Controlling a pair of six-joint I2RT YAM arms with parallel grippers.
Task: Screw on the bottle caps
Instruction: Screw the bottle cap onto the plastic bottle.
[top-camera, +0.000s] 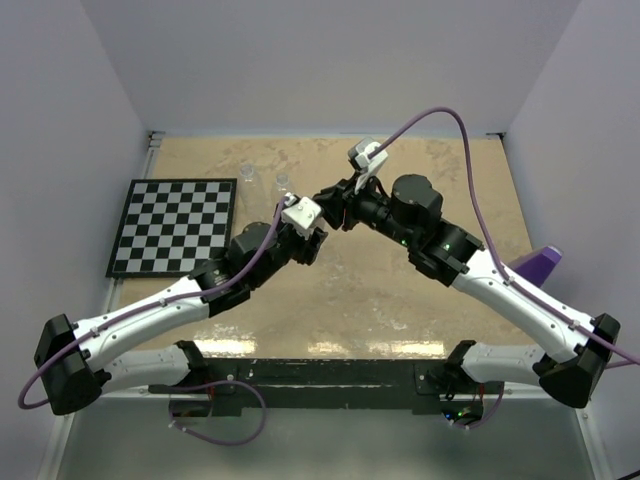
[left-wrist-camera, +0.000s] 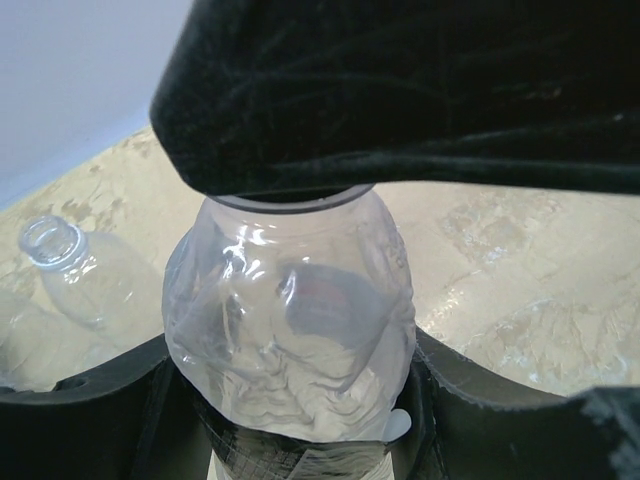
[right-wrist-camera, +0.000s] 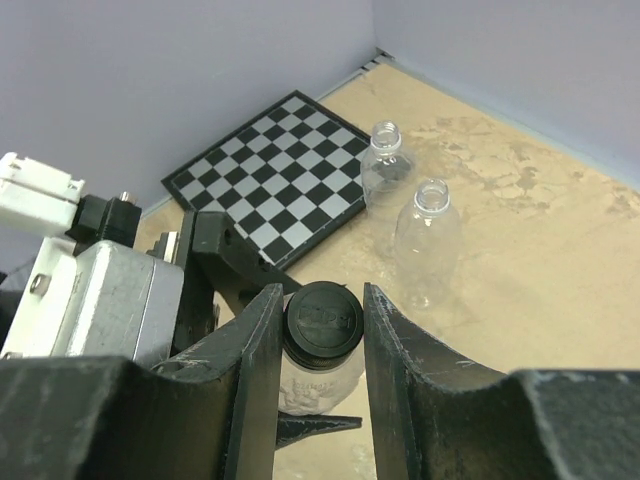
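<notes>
**A:** What sits closest to the right wrist lens?

**B:** The right gripper (right-wrist-camera: 321, 295). Its two dark fingers (right-wrist-camera: 255, 340) are drawn in narrow and pinch the black cap (right-wrist-camera: 322, 322), one on each side. The cap sits on the neck of a clear bottle (right-wrist-camera: 318, 385).

**A:** And what holds that bottle?

**B:** The left gripper (left-wrist-camera: 300, 425). Its fingers (left-wrist-camera: 90, 415) clasp the lower body from both sides, and the thin plastic is dented. Whether its base touches the table cannot be told.

**A:** Where is all this?

**B:** Just right of the checkerboard (top-camera: 175, 225), near its right edge. Two other bottles (top-camera: 247, 178) stand upright with open necks beside the board's far right corner, close together but apart.

**A:** The surface and the room?

**B:** A beige marbled table (top-camera: 400, 300), with plain pale walls (top-camera: 320, 60) on three sides.

**A:** Edges, and room to move?

**B:** The board lies by the table's left edge. Right of it a broad stretch of tabletop runs to the right wall, where a purple object (top-camera: 540, 265) sits at the edge, well apart from the board. Both arms reach in from the near edge and meet over the middle.
</notes>
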